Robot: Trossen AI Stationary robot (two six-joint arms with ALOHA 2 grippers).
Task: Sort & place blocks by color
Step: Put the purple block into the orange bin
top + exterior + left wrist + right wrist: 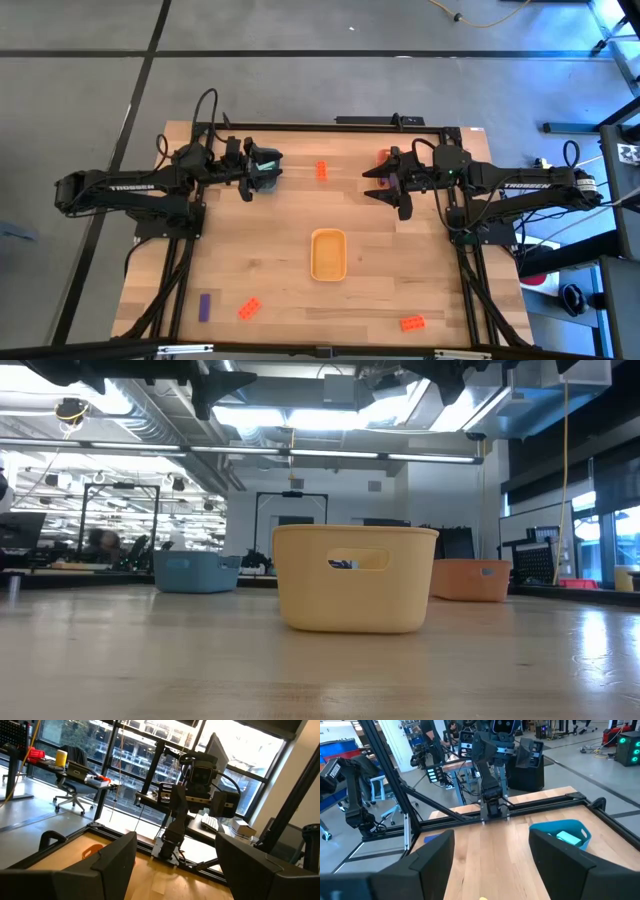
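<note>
Grippers hover apart over the table (290, 200), both with fingers spread and holding nothing. Left gripper (262, 170) hangs directly above the blue tray (580, 831), where a mint block (568, 837) lies inside. Right gripper (385, 185) faces it across the table, with the orange tray (384, 155) just beside its fingers. Between the two grippers sits one red block (322, 170). Well away from both, at the table's other edge, lie a purple block (204, 307) and two more red blocks (250, 308) (412, 323). Yellow tray (328, 255) stands at centre, between grippers and those blocks.
</note>
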